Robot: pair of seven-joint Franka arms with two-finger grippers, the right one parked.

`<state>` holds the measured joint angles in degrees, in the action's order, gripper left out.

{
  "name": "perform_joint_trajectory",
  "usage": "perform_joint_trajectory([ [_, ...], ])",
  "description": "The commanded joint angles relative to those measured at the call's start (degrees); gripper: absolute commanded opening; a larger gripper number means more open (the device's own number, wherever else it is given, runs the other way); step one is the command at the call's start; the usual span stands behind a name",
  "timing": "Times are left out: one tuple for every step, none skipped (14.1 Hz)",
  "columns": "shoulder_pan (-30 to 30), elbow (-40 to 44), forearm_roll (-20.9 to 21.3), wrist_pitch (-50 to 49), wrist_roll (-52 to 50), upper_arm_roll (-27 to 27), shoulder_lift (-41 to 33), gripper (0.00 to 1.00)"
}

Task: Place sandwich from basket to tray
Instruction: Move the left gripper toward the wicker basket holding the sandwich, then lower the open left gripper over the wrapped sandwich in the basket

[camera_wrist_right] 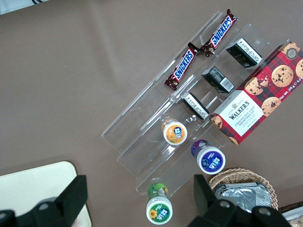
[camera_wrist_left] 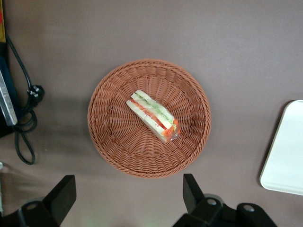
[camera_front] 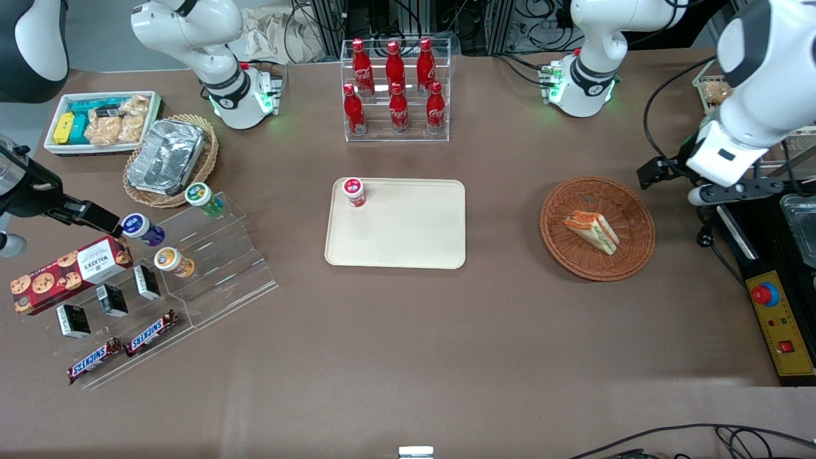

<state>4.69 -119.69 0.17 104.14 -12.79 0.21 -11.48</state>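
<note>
While the end effector (camera_wrist_left: 128, 198) is being held wide open and empty above the basket (camera_wrist_left: 102, 137), the sandwich (camera_wrist_left: 152, 115) is lying diagonally across its finger line.

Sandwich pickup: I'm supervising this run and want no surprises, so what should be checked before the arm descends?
1. Triangular pale-bread sandwich lies alone in the round reddish-brown wicker basket: ok.
2. Left gripper hangs above the basket, fingers open: ok.
3. Gripper centred over the sandwich: ok.
4. Beige rectangular plastic tray has bare room: ok.
5. Small red-lidded cup stands at a tray corner, away from its middle: ok.
</note>
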Motion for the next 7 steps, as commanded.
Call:
perform_joint_trajectory([
  [-0.64,-2.65,-0.08,1.68,-4.5,-0.74,-2.5,1.0],
  [-0.65,-2.91,-0.25,2.46,-5.83,-0.74,-2.23,1.0],
  [-0.73,-4.31,-0.86,4.38,-6.88,-0.74,-2.14,1.0],
  [-0.82,-5.71,-1.13,6.49,-8.89,-0.65,-2.4,1.0],
  [-0.82,-6.08,-1.92,7.9,-12.13,-0.65,-2.06,1.0],
  [-0.65,-6.69,-2.1,9.05,-14.95,-0.74,-1.18,1.0],
  [-0.47,-7.13,-2.19,9.67,-18.02,-0.74,-0.83,1.0],
])
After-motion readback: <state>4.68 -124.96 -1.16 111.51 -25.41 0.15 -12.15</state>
